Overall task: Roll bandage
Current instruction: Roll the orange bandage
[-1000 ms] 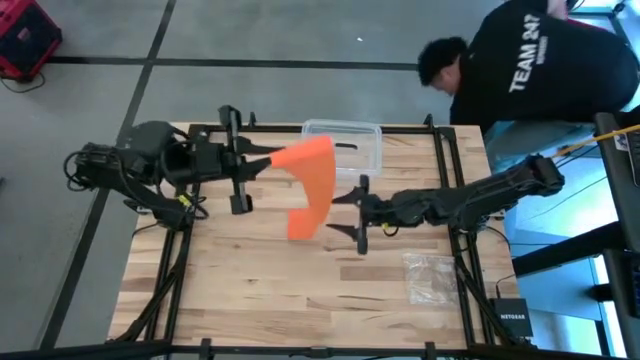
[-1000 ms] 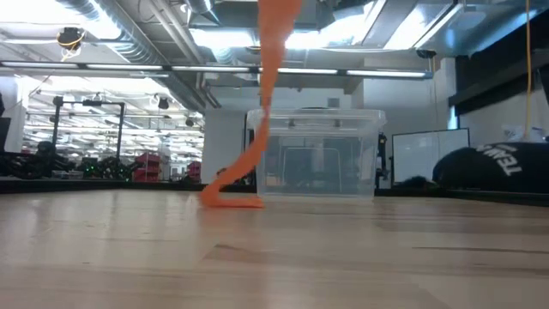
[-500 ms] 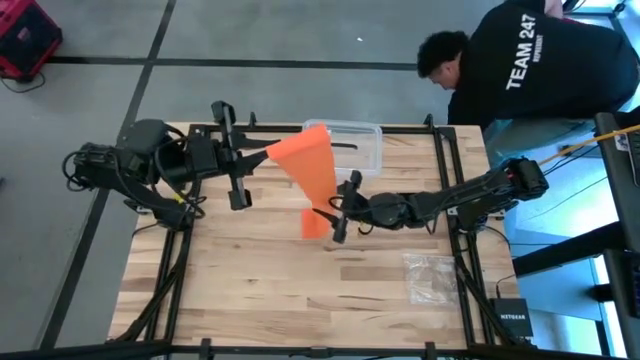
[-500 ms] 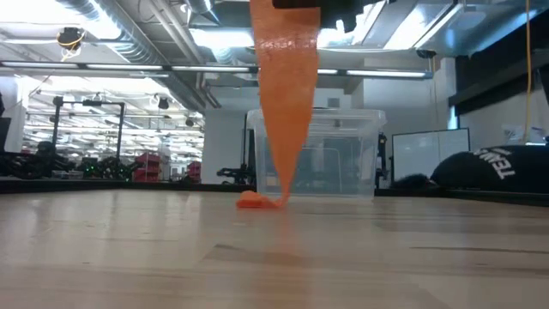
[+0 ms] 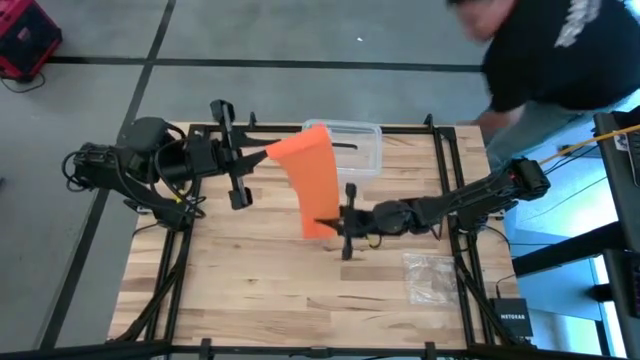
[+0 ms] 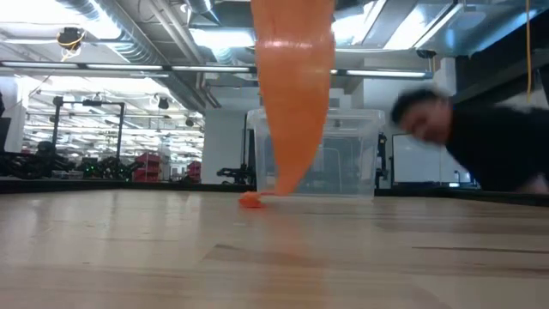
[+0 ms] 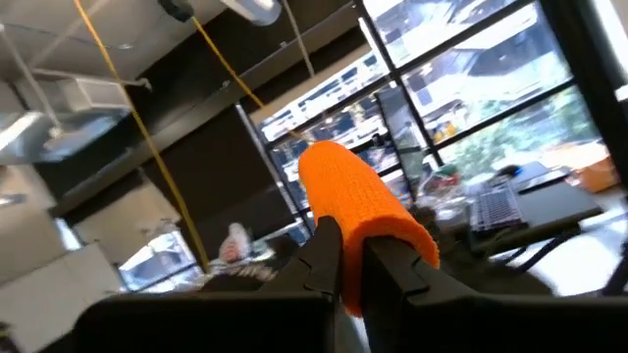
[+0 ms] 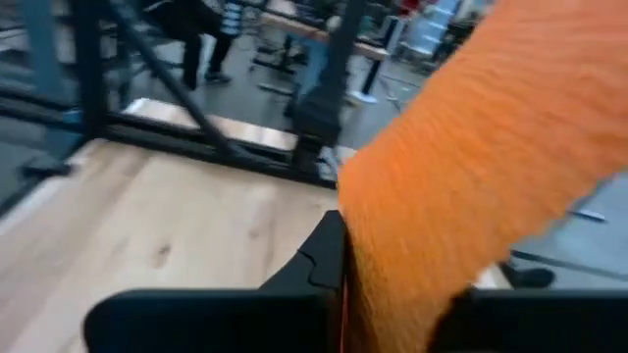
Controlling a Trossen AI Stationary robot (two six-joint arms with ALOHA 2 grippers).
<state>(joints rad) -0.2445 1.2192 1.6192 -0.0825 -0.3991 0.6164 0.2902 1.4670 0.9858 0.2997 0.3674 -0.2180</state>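
Both jaw pairs pinch the orange bandage point(image 5: 315, 185), one at each end.
Left gripper point(image 5: 262, 154) holds the raised upper end; right gripper point(image 5: 336, 221) clamps lower down. Strip's long axis slopes between them, tail touching the table point(image 6: 129, 257).

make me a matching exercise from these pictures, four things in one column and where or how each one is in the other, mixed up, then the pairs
Things:
1. bandage
2. clear plastic box
3. crinkled plastic bag
4. left hand

Places or states:
A. stands at the table's far edge, behind the orange strip
B. lies flat on the wood near the right arm's side
C. shut on the strip's upper end, raised above the table
D. hangs as a long orange band, its lower end gripped by the right hand

Pairs: 1-D, 2-A, 3-B, 4-C
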